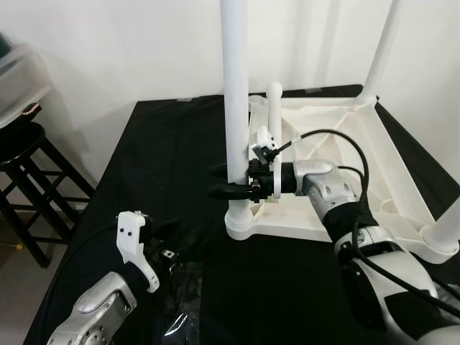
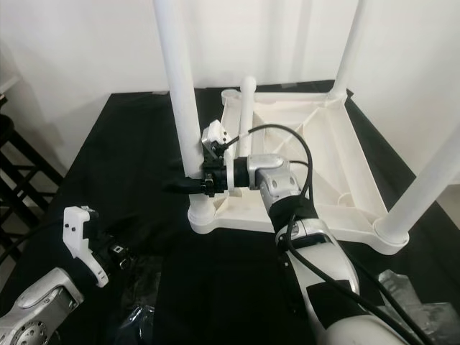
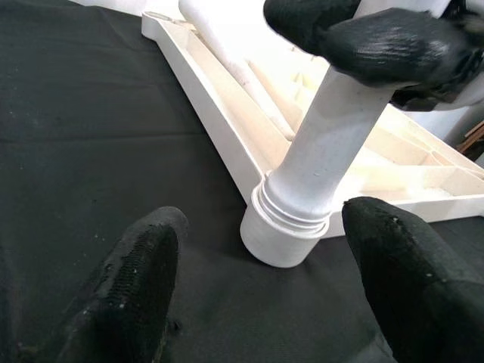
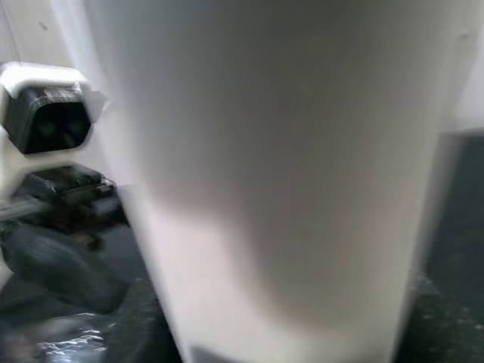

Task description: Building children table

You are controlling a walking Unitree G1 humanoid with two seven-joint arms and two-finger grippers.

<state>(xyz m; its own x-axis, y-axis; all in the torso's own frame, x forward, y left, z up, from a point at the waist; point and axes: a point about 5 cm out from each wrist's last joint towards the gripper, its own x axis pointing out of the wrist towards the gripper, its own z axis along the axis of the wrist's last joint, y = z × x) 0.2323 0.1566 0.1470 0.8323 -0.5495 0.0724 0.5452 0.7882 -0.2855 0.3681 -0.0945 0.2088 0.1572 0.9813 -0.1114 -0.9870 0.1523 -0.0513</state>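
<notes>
A white children's table [image 1: 338,154] lies upside down on a black cloth. Upright white legs stand in its corner sockets. My right gripper [image 1: 227,181] is shut on the near-left leg [image 1: 235,86] just above its socket [image 3: 283,234]. In the right wrist view this leg [image 4: 272,166] is pressed close. My left gripper [image 3: 261,234] is held well up over the cloth at the front left, open, with its fingers [image 3: 140,265] on either side of that socket and apart from it. A loose white leg [image 1: 275,108] lies tilted inside the table frame.
Two more legs stand at the far right [image 1: 381,50] and near right [image 1: 449,223] corners. A black stool [image 1: 29,165] is on the floor left of the cloth. Crumpled clear plastic [image 1: 180,320] lies on the cloth near my left arm, and more plastic [image 2: 410,295] at the front right.
</notes>
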